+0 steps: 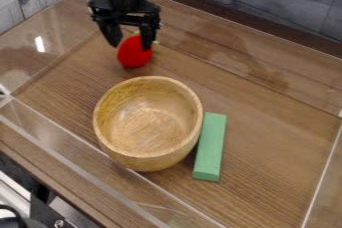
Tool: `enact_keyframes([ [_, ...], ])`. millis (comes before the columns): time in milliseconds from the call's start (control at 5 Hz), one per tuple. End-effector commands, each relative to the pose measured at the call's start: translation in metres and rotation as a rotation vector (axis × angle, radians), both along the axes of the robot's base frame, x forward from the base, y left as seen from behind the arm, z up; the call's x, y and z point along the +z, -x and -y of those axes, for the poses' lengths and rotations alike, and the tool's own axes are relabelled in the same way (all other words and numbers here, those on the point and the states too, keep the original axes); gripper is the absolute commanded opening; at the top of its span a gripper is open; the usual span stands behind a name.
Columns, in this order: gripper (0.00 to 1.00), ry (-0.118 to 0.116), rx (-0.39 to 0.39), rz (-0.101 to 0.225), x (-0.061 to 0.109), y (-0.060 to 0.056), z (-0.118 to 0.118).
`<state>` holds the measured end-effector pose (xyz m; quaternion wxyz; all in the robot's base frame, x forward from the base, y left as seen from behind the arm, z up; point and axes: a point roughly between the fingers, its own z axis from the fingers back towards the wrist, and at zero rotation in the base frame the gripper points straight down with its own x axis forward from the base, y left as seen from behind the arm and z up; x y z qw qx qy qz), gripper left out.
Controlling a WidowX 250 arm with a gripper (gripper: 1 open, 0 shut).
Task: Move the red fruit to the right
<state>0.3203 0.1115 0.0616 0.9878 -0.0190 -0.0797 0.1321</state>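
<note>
Black robotic tool (126, 30) hangs wide open, holding nothing evident, its fingers straddling the round red toy fruit (134, 52) at upper left, apparently positioned to grip it.

Red fruit (134, 53): round, bright, partly hidden by gripper (130, 18), on wooden table (262, 96).

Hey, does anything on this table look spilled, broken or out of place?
Nothing stands out: the bowl sits level, the green block lies flat beside it, and the red fruit looks whole, with no spill visible.
</note>
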Motion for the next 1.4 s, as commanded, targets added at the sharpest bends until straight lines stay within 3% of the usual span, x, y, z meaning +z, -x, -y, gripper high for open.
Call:
enact_keyframes([
  [0,1.00,-0.025,-0.012,0.035,0.001,-0.010,-0.004],
  [200,0.00,-0.028,-0.033,0.028,-0.005,-0.008,-0.003],
  [400,0.00,-0.031,-0.055,0.048,0.008,-0.013,0.006],
  [600,0.00,-0.031,-0.085,0.084,0.031,-0.021,0.023],
  [800,0.00,-0.024,-0.102,0.118,0.054,-0.023,0.050],
  [1000,0.00,-0.007,-0.145,0.138,0.066,-0.026,0.091],
  [1200,0.00,0.004,-0.194,0.137,0.062,-0.028,0.140],
])
